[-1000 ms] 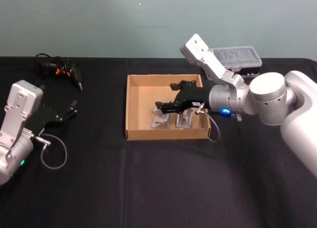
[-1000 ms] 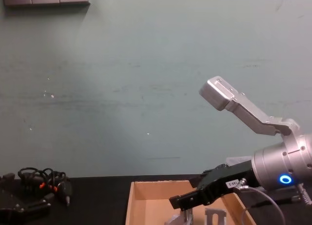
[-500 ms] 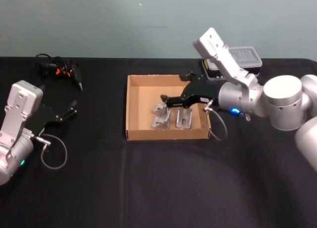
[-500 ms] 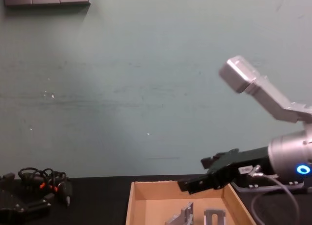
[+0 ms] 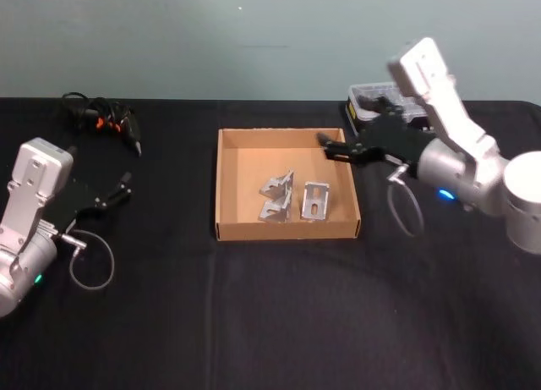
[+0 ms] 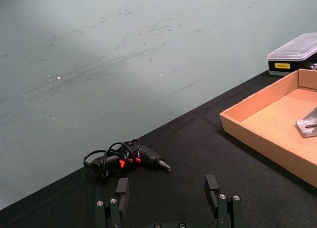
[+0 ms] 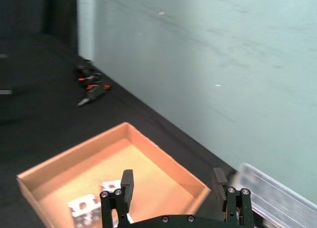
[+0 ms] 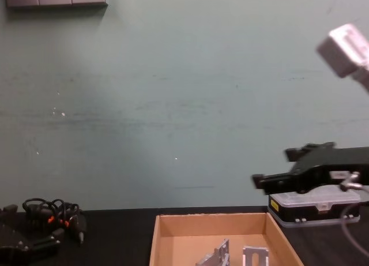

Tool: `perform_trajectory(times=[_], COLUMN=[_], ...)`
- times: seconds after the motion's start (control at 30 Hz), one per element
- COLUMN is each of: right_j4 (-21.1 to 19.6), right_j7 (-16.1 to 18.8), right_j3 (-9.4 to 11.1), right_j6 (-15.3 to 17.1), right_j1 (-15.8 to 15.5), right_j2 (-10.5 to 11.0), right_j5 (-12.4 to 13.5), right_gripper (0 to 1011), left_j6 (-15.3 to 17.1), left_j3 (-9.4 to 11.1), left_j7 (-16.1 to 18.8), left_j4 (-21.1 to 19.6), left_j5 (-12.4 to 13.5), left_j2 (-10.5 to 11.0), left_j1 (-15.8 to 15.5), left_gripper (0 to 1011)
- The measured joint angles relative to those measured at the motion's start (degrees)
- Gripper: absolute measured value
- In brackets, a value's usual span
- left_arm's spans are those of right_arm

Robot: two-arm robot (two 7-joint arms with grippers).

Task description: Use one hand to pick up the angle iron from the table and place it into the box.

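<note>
**Brackets in the box, right gripper spread above its edge**

Two angle irons (image 5: pixel 292 198) are seen lying inside the box (image 5: pixel 226 187) on the desk (image 5: pixel 270 305). The right gripper (image 5: pixel 331 145) is held spread and empty at the box's 2 o'clock corner. The left gripper (image 5: pixel 125 185) is parked spread at 9 o'clock.

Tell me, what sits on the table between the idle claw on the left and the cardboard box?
Nothing: in the head view only bare black table lies between the left gripper and the box. The corded tool lies farther back.
</note>
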Motion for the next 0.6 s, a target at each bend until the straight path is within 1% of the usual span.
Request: perform_trajectory(times=[0.03, 0.07, 0.1, 0.13, 0.27, 0.3, 0.37, 0.4, 0.6], right_j4=[-0.71, -2.01, -2.61, -3.81, -5.89, -6.72, -7.45, -7.95, -8.32], right_j7=[-0.69, -2.03, -2.7, -3.97, -6.35, -7.35, -8.28, -9.02, -11.17], right_j3=[0.52, 1.66, 2.21, 3.36, 5.58, 6.56, 7.4, 8.15, 10.13], right_j6=[-0.06, -0.16, -0.21, -0.31, -0.58, -0.63, -0.72, -0.83, -1.11], right_j1=[-0.71, -2.23, -2.97, -4.51, -7.55, -8.85, -10.1, -11.15, -13.66], right_j2=[0.24, 0.73, 0.96, 1.36, 2.04, 2.32, 2.49, 2.63, 2.51], right_j5=[-0.15, -0.42, -0.48, -0.69, -0.95, -1.21, -1.43, -1.75, -2.91], right_gripper=[1003, 1003, 1003, 1003, 1003, 1002, 1003, 1003, 1003], left_j6=[0.0, 0.0, 0.0, 0.0, 0.0, 0.0, 0.0, 0.0, 0.0], left_j3=[0.0, 0.0, 0.0, 0.0, 0.0, 0.0, 0.0, 0.0, 0.0], left_j7=[0.0, 0.0, 0.0, 0.0, 0.0, 0.0, 0.0, 0.0, 0.0], left_j4=[0.0, 0.0, 0.0, 0.0, 0.0, 0.0, 0.0, 0.0, 0.0], left_j5=[0.0, 0.0, 0.0, 0.0, 0.0, 0.0, 0.0, 0.0, 0.0], left_j2=[0.0, 0.0, 0.0, 0.0, 0.0, 0.0, 0.0, 0.0, 0.0], left_j1=[0.0, 0.0, 0.0, 0.0, 0.0, 0.0, 0.0, 0.0, 0.0], left_gripper=[1000, 1000, 1000, 1000, 1000, 1000, 1000, 1000, 1000])
